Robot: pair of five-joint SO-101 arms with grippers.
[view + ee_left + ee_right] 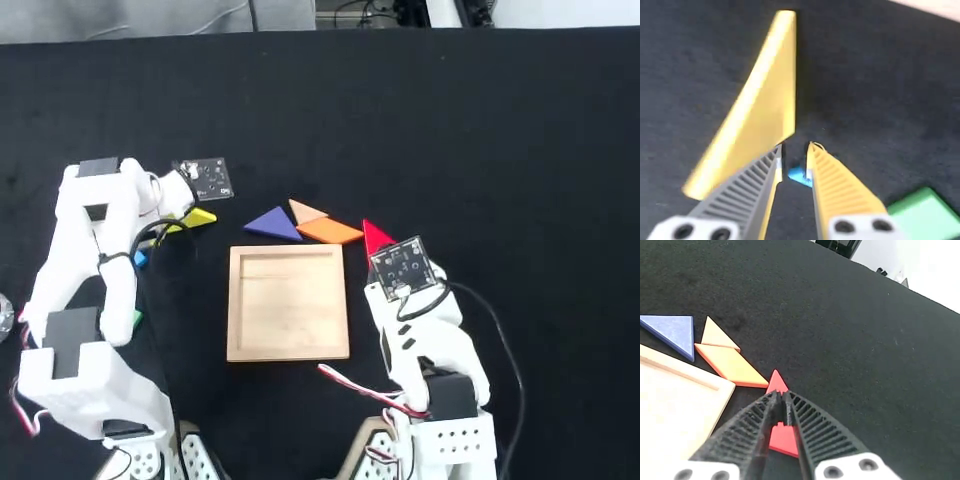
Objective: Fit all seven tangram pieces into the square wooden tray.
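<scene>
Left end effector [795,146]: one grey and one yellow ribbed finger with a narrow gap between them, low over the black counter [480,130] at the scene's left; nothing is visibly clamped.
Small light blue piece [799,175]: seen on the counter through that narrow gap; its shape is hidden.
Flat yellow triangle [760,110]: flat on the counter just beyond the grey fingertip, well left of the tray's far left corner.
Bright green piece [920,210]: on the counter beside the yellow finger, partly cut off; in the high view it lies at the near left, by the left arm.
Right end effector [781,395]: two black ribbed fingers drawn almost together, tips over the flat red triangle [777,382]; whether they touch it cannot be told.
Red triangle, place: flat on the counter off the tray's far right corner.
Flat orange parallelogram [732,365]: just left of the red triangle, along the tray's far edge.
Small pale orange triangle [715,335]: touching the parallelogram's far side.
Dark blue triangle [672,330]: just left of the pale one.
Square tray of pale wood [288,251]: centre of the counter between the arms, no piece inside.
</scene>
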